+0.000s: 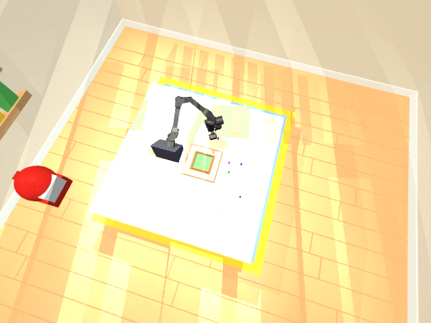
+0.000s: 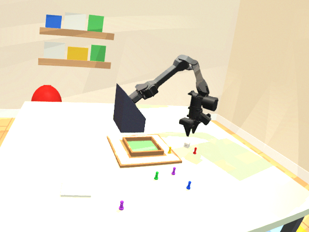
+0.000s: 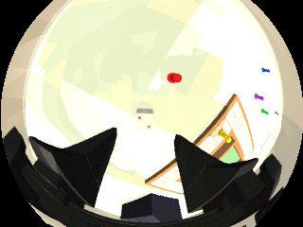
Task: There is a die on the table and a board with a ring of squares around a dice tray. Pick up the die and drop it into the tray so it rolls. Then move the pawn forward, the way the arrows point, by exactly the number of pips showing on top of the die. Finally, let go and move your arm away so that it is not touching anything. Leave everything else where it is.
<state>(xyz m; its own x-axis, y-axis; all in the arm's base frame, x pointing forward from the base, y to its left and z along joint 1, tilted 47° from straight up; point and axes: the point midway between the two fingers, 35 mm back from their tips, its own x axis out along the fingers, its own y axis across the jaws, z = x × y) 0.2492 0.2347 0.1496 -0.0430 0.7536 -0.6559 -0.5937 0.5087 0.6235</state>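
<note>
A white die [image 2: 187, 144] [image 3: 145, 120] lies on the table beside the board; its face toward the wrist camera shows two dark pips. In the top view the arm hides it. My gripper [image 2: 190, 134] [image 3: 146, 135] is open and empty, pointing down a little above the die. The board [image 1: 186, 168] [image 2: 149, 165] has a ring of squares around the wooden-walled tray [image 1: 200, 171] [image 2: 147, 152] with a green floor, where nothing lies. A yellow pawn [image 1: 213, 151] [image 2: 169, 150] [image 3: 225, 136] stands on the ring, at the board's side nearer the die.
A red pawn [image 1: 218, 138] [image 2: 194, 151] [image 3: 174, 78] stands close to the die. Beyond the board stand a green pawn [image 1: 228, 171] [image 2: 156, 175], a blue pawn [image 1: 241, 163] [image 2: 189, 185] and two purple pawns, one nearer [image 2: 173, 170] and one farther off [image 2: 121, 205]. A flat white slab [image 2: 75, 195] lies apart.
</note>
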